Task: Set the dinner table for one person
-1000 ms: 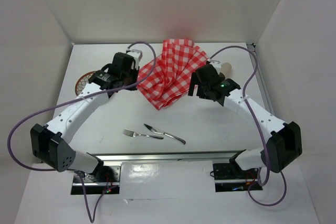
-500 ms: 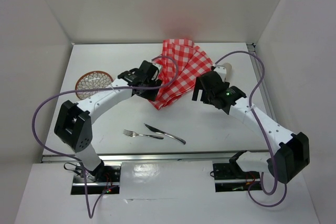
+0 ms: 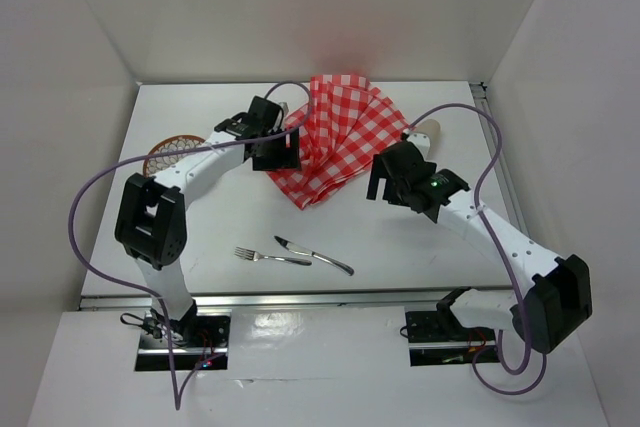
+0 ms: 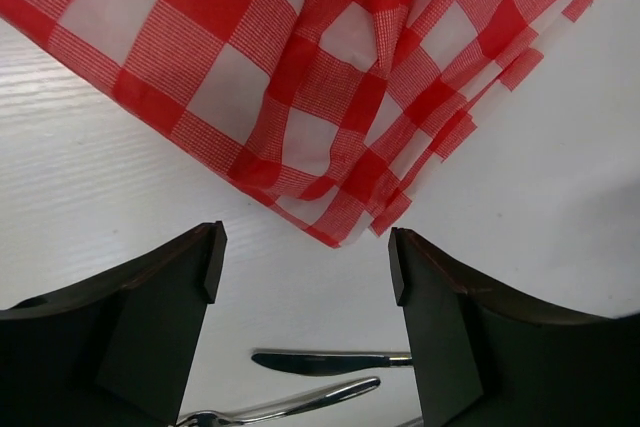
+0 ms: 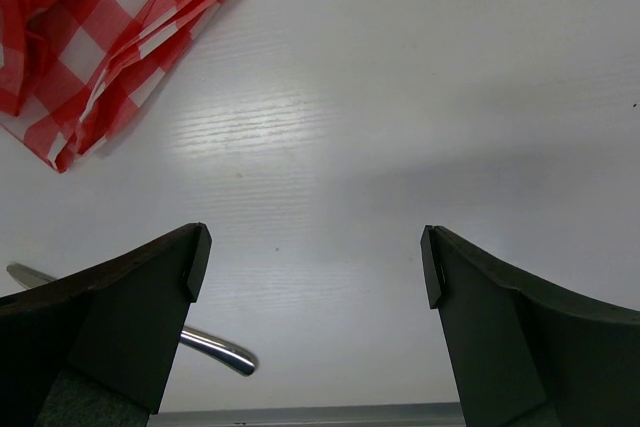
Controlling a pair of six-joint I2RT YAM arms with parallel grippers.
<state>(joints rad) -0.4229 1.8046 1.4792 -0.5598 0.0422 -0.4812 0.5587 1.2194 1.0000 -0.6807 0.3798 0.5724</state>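
While hanging over the matte white counter (image 3: 200,232), boxed by white walls (image 3: 320,17): left claw (image 4: 305,247) wide, empty; right claw (image 5: 315,247) likewise.

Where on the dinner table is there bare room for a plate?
Bare dinner table lies right of the knife, toward the right arm, and in the far-left corner beyond the wicker mat. Crowded: the middle, with the checked cloth, left end effector and right end effector flanking it, fork nearer.
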